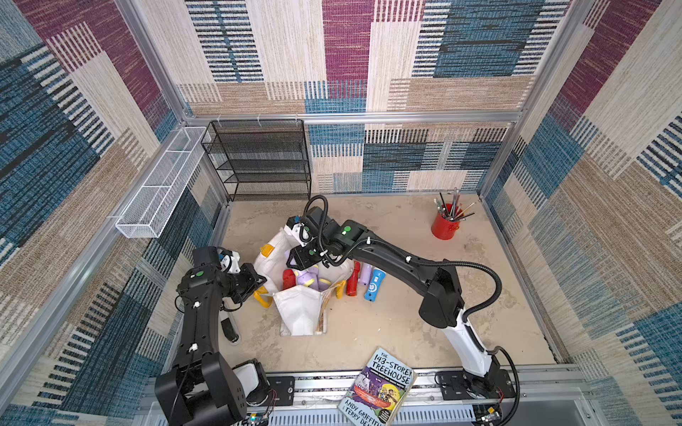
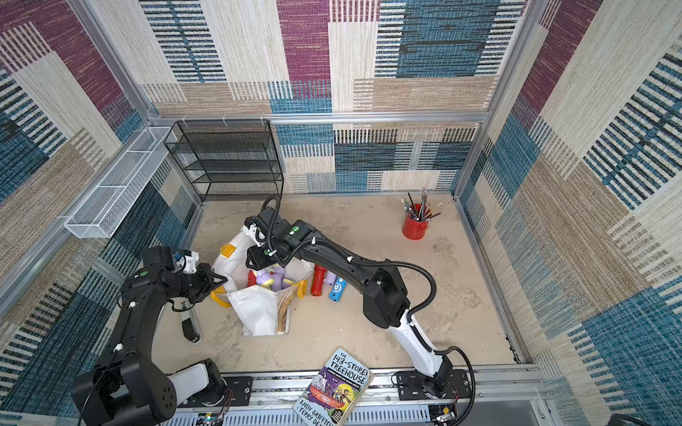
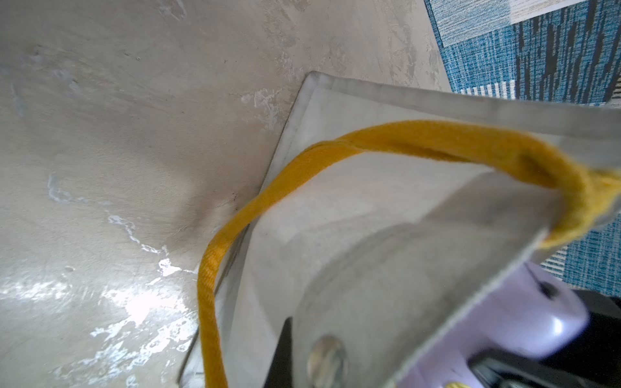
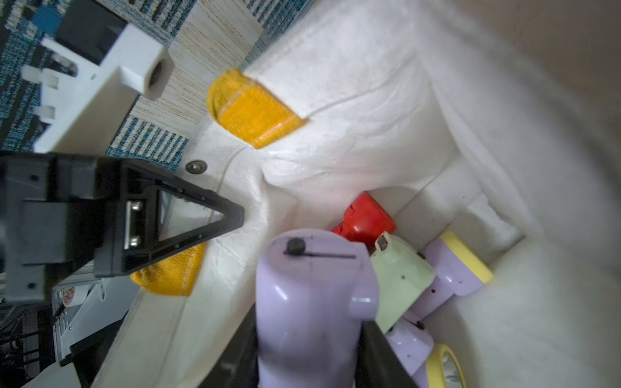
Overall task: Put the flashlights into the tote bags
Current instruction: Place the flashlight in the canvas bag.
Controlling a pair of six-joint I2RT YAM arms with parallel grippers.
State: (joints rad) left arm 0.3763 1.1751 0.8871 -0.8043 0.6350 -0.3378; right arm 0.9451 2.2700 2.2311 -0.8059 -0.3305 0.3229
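The left gripper (image 1: 257,283) is pinched tight on the bag (image 1: 295,311) rim by a handle (image 3: 403,137), holding the mouth wide. The right gripper (image 1: 293,262) clasps a lilac flashlight (image 4: 312,295) inside that mouth, over a red flashlight (image 4: 366,218) and a green flashlight (image 4: 400,272). I'd lower a touch before letting go, so it can't bounce out. The rim crowds the left gripper's side, and there's freer room toward three flashlights (image 1: 352,282) lying outside, just beside the bag

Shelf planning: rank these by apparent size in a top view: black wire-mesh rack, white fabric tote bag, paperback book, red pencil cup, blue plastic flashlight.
1. black wire-mesh rack
2. white fabric tote bag
3. paperback book, partly cut off at the edge
4. red pencil cup, clearly ahead of
5. blue plastic flashlight
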